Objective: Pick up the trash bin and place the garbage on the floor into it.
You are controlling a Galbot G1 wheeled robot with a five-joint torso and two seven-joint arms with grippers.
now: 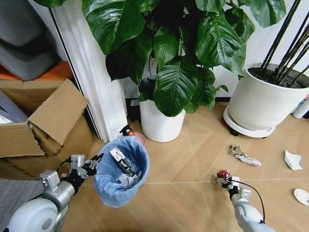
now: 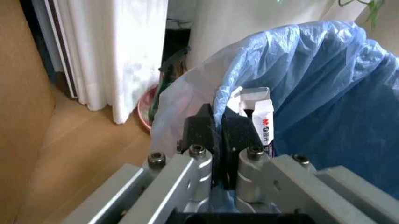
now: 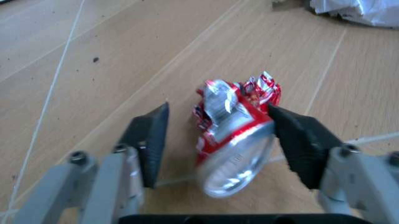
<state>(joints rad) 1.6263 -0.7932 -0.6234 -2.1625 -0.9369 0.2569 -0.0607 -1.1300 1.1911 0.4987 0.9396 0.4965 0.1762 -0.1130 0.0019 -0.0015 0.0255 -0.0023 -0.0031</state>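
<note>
The trash bin, lined with a crinkled light-blue bag, stands tilted on the floor at the lower left. My left gripper is shut on its rim, with the bag's edge pinched between the black fingers. A white packet and other scraps lie inside. My right gripper is open low over the floor, its fingers either side of a crumpled red-and-silver drink can. More garbage lies to the right: crumpled paper, a white scrap and a white disc.
Two large white plant pots stand behind, the left one with broad leaves overhanging the bin. A white curtain and an open cardboard box are at the left. A grey mat lies at the lower left.
</note>
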